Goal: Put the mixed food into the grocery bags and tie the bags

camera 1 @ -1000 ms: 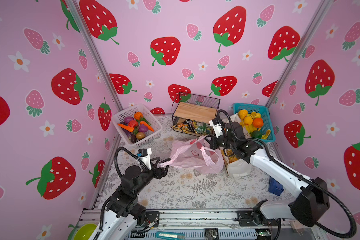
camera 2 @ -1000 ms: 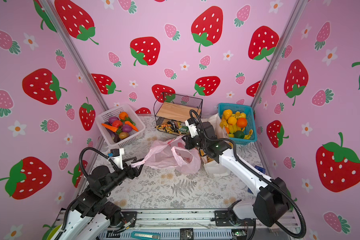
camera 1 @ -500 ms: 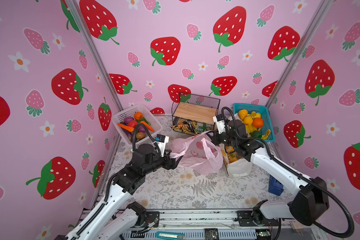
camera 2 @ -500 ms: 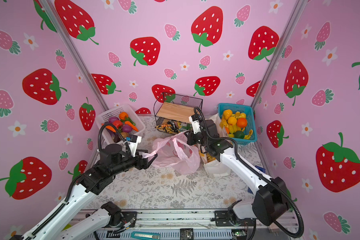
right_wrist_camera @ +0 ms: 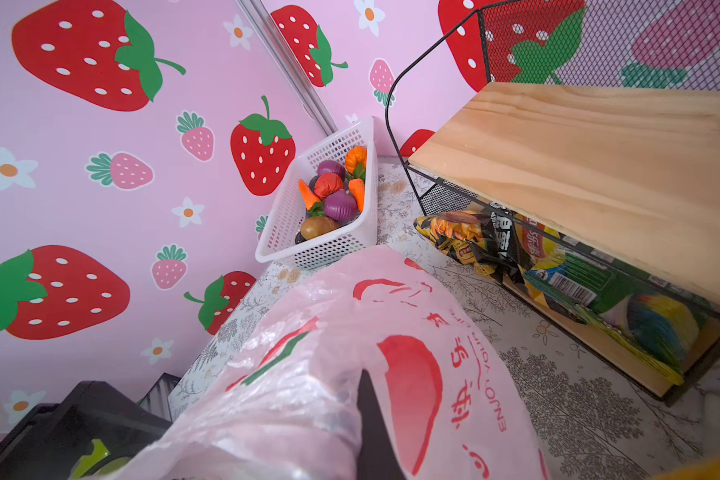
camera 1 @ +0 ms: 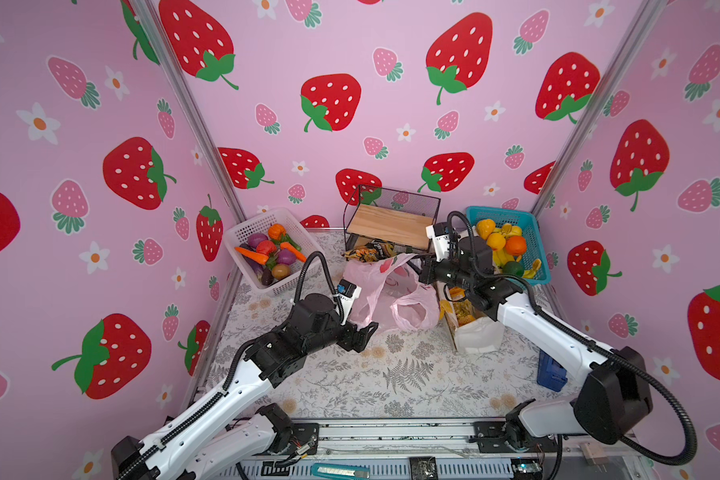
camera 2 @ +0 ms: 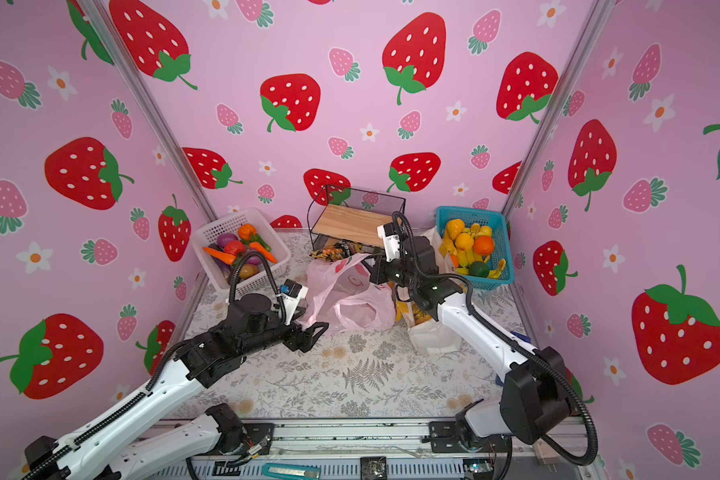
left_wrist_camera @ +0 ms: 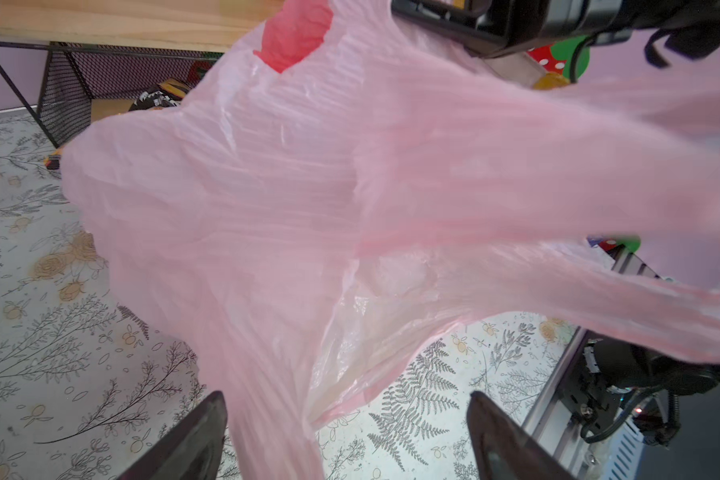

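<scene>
Left wrist view: left end effector [left_wrist_camera: 346, 399] is seen with jaws apart, a fold of the pink bag [left_wrist_camera: 267, 187] draped between them above the desk [left_wrist_camera: 38, 332]. Right end effector [camera 1: 420, 266], in a top view, is closed on the bag's far rim, held raised. The near rim should be pinched squarely and drawn away so the mouth is opened; thin film may slip. Toy vegetables [camera 1: 271, 255] are lying unbagged in the white basket [camera 1: 250, 224] beyond

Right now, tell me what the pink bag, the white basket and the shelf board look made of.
The pink bag: thin plastic film, translucent, slightly glossy; finely crinkled, light shows through. The white basket: rigid moulded plastic, probably, given its even lattice walls. The shelf board: pale wood, matt, visible grain; solid or veneer, cannot tell.
</scene>
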You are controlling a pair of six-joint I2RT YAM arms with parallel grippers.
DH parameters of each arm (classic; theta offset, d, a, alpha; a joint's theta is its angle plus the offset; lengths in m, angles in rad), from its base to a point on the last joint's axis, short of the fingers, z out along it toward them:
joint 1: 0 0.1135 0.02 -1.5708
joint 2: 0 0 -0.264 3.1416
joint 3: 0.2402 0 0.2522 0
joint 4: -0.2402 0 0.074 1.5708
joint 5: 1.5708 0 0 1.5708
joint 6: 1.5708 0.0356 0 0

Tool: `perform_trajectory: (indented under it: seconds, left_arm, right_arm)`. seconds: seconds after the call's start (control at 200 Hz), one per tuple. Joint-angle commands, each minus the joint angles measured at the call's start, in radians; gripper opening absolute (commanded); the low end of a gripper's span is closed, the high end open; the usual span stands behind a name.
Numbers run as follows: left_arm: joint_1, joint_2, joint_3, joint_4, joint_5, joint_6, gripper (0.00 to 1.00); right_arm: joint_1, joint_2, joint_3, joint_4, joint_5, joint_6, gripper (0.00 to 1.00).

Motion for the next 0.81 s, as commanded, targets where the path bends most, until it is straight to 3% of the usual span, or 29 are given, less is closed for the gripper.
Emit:
perform_trajectory:
  seconds: [0.0,0.28,0.53,0.8]
  left_arm:
    - [-0.023,0.005,0.005,-0.048,-0.084,0.057,0.93]
    - [-0.056,0.062,0.049,-0.138,-0.180,0.092,0.95]
    - [-0.064,-0.025,0.023,-0.123,-0.220,0.075,0.97]
    - [-0.065,-0.084,0.011,-0.126,-0.069,0.108,0.97]
  right_arm:
    - [-0.018,0.006,-0.008,0.054,-0.045,0.045,0.00]
    - [-0.035,0.030,-0.021,0.109,-0.112,0.100,0.00]
    - [-0.090,0.011,-0.064,0.111,-0.105,0.101,0.00]
    - [-0.110,0.008,-0.071,0.110,-0.101,0.105,0.00]
